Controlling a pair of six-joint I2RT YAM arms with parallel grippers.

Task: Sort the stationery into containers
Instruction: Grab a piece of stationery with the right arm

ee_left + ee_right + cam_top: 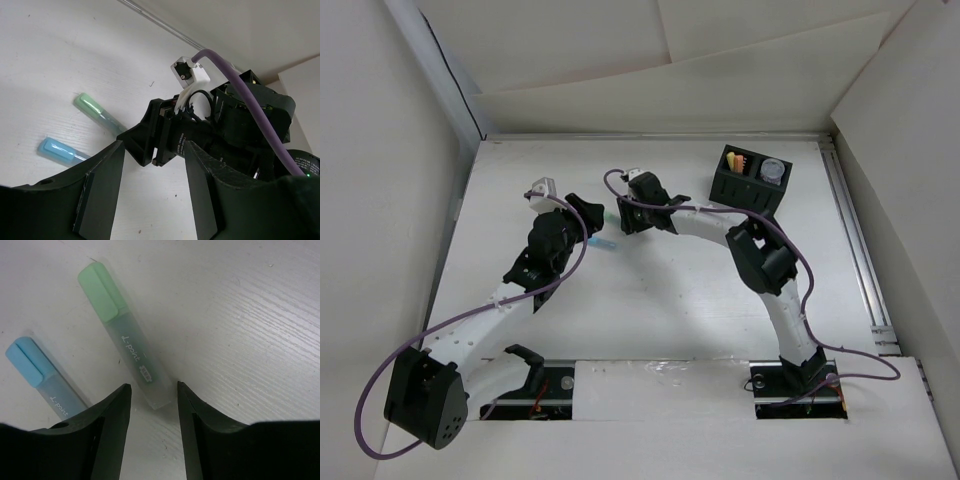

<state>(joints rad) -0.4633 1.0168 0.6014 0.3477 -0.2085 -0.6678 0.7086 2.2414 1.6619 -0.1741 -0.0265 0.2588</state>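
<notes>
Mint green marker [125, 335] lying flat on the white table [250, 315], one end between the right gripper's [153, 390] spread fingers.

The jaws straddle it with gaps either side and grip nothing. A light blue marker [42, 375] lies just beside it. The black box [745, 194], well apart, holds other markers [738, 163] and a roll [775, 172]. This looks like the pickup step: next, close squarely and lift. The left gripper [155, 147] hovers open and empty.

Top view: fixed high behind the arm bases, faced down and forward, far off; took in the whole desk [660, 310]

Left wrist view: low, slanted across the desk past the left claw [155, 149], middling near

Right wrist view: very near, faced down through the right claw [153, 390]

Both wrist views shared the mint green marker [125, 340] and light blue marker [42, 375]; the top view showed them only small
</notes>
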